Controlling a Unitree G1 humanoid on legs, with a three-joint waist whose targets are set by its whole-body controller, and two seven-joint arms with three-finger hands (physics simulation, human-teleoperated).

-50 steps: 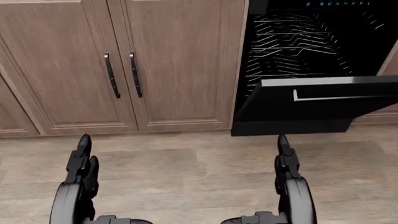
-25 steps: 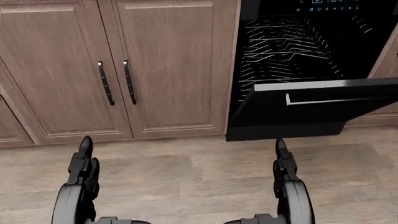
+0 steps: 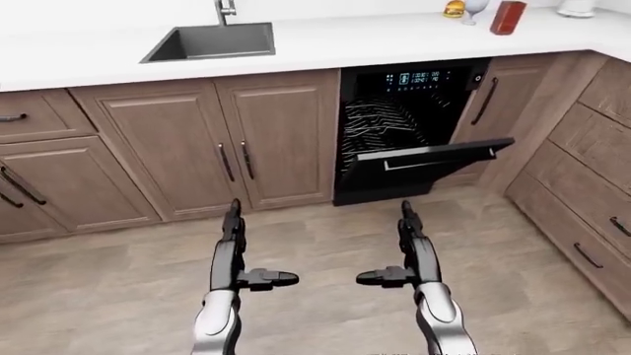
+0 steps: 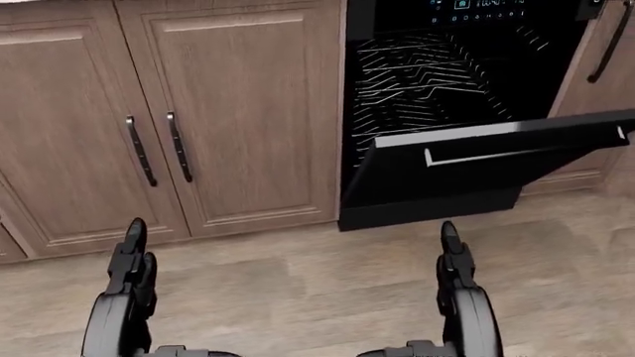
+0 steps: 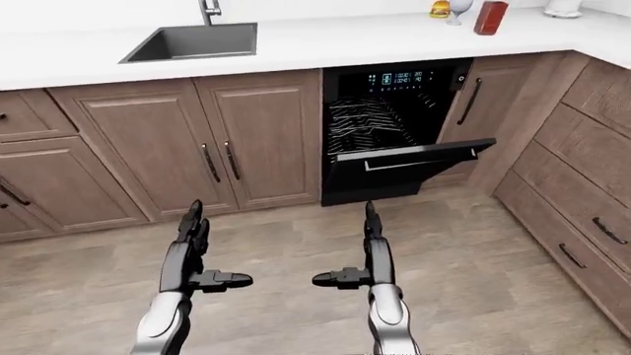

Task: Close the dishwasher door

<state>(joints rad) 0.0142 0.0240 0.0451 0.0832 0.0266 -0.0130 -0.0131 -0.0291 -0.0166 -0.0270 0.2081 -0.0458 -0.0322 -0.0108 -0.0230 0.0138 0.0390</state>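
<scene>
The black dishwasher (image 3: 405, 126) sits under the white counter, right of the double cabinet. Its door (image 4: 486, 167) hangs partly lowered, with a silver handle (image 4: 496, 154) across its face, and wire racks (image 4: 437, 74) show inside. My left hand (image 4: 131, 256) and right hand (image 4: 452, 256) are held out low over the wooden floor, fingers straight and open, thumbs turned inward, holding nothing. The right hand is below the door's lower edge, apart from it.
A steel sink (image 3: 212, 41) is set in the counter (image 3: 325, 41) at upper left. A red container (image 3: 508, 16) and small items stand on the counter at upper right. Wooden drawers (image 3: 592, 177) line the right side. Double cabinet doors (image 4: 158, 126) stand left of the dishwasher.
The whole head view has shifted: the cabinets and dishwasher slid left and slightly down in the picture, so the camera moved. The hands kept their pose.
</scene>
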